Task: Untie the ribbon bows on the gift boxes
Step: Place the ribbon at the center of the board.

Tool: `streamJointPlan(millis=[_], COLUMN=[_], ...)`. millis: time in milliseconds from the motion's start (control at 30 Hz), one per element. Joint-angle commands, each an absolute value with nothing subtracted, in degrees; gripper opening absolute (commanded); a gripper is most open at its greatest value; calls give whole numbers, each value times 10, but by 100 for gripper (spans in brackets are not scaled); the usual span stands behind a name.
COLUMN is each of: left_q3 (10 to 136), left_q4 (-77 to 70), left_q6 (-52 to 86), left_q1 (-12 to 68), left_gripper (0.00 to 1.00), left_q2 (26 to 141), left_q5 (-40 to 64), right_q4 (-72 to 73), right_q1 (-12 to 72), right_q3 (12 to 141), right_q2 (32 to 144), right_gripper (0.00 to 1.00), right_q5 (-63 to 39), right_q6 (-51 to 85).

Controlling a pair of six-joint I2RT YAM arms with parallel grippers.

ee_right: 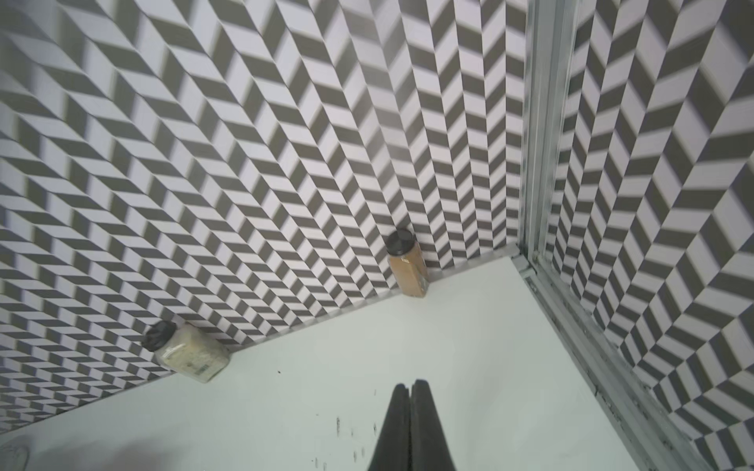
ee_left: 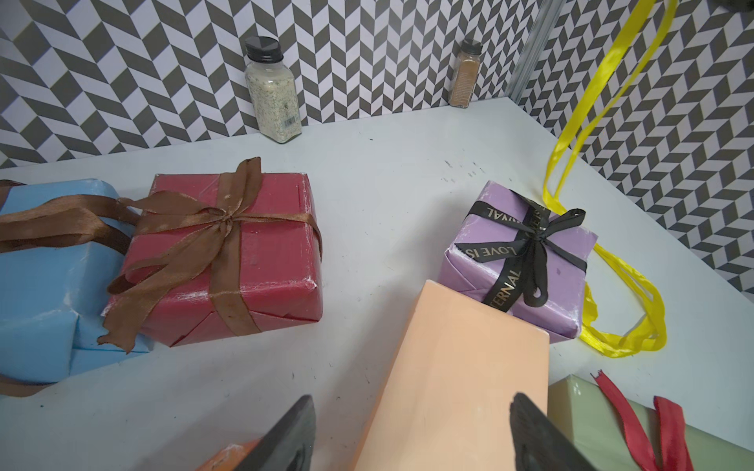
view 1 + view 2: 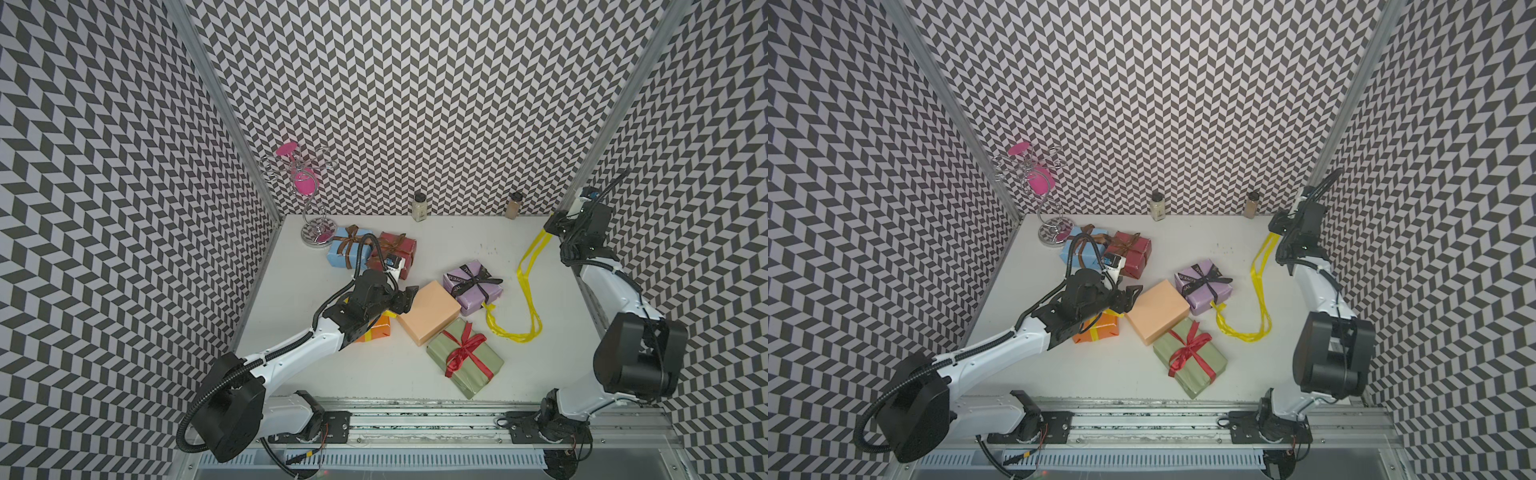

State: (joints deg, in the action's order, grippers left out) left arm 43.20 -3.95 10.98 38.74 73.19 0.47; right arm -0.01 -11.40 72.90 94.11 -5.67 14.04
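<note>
My left gripper [image 3: 409,297] [image 2: 412,401] is open, one finger over the bare peach box [image 3: 428,318] [image 2: 461,367] and one over the table beside it. The right gripper [image 3: 549,227] [image 1: 409,385] is shut on a loose yellow ribbon [image 3: 525,274] [image 2: 571,134] that rises from the table by the lilac box [image 3: 471,286], which wears a black lettered bow [image 2: 530,248]. Brown bows are tied on the dark red box [image 2: 228,253] and the light blue box [image 3: 345,249]. A red bow [image 3: 463,353] tops the olive green box [image 3: 478,374]. My left arm partly hides the orange box [image 3: 376,334].
Two spice jars [image 3: 419,207] [image 3: 513,205] stand against the back wall. A wire stand with pink pieces [image 3: 307,195] sits in the back left corner next to the light blue box. Patterned walls close three sides, and a metal rail [image 3: 415,415] runs along the front.
</note>
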Motion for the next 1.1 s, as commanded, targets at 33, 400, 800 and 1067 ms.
streamJointPlan(millis=[33, 400, 800, 1067], left_q3=[456, 472, 563, 663], left_q4=[-23, -31, -56, -52], left_q6=[97, 89, 112, 117], left_q1=[395, 403, 403, 403], left_gripper=[75, 75, 74, 71], left_q2=[746, 779, 894, 1004], left_q5=[29, 33, 68, 91], right_q4=[-51, -76, 41, 85], right_q1=[-112, -108, 13, 33], right_q3=[779, 749, 507, 368], right_q2=[995, 1023, 829, 701], right_gripper=[3, 51, 55, 46], right_q5=[-85, -91, -110, -52], right_q6=[156, 140, 227, 243])
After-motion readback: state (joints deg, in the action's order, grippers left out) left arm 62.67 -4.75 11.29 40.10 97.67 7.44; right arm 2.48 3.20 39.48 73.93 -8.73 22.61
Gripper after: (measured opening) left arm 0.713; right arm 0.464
